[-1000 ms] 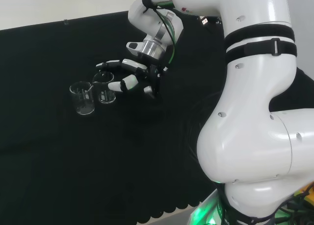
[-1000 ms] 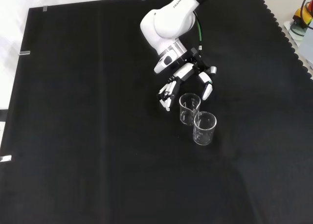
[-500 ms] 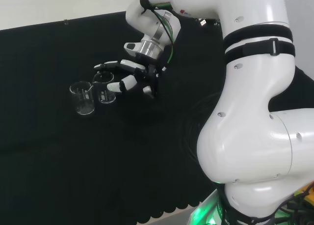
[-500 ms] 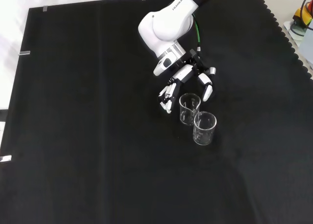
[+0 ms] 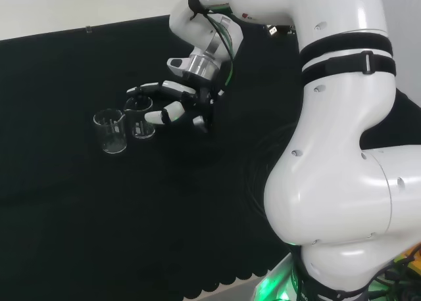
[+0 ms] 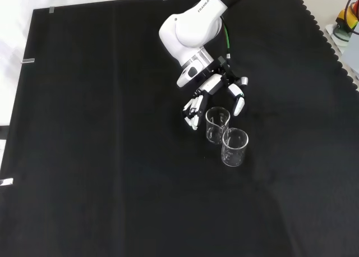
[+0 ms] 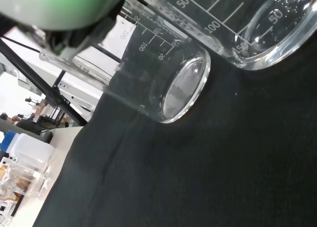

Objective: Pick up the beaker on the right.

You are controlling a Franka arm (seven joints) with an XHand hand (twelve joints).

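Two clear beakers stand touching on the black worktop (image 6: 84, 173). In the head view the right beaker (image 5: 140, 121) sits at about 2 o'clock from the other beaker (image 5: 111, 132); in the front view the same right beaker (image 6: 217, 125) is the upper one, with its neighbour (image 6: 234, 147) at 5 o'clock from it. The robot hand (image 6: 216, 91) hangs just above and beside the target, spread, with fingers (image 6: 192, 112) down one side of the glass and the thumb (image 6: 238, 102) on the other, nothing yet clasped. In the head view the robot hand (image 5: 172, 102) reaches in from 3 o'clock. Over the last second it has shifted only slightly, first drifting a little away and then settling back toward the rim, while both beakers have stayed put. I judge the approach all but finished: the hand brackets the right beaker, and closing round it comes next, with the risk of knocking the neighbour that touches it. The wrist view shows both glasses close, upright on the cloth.
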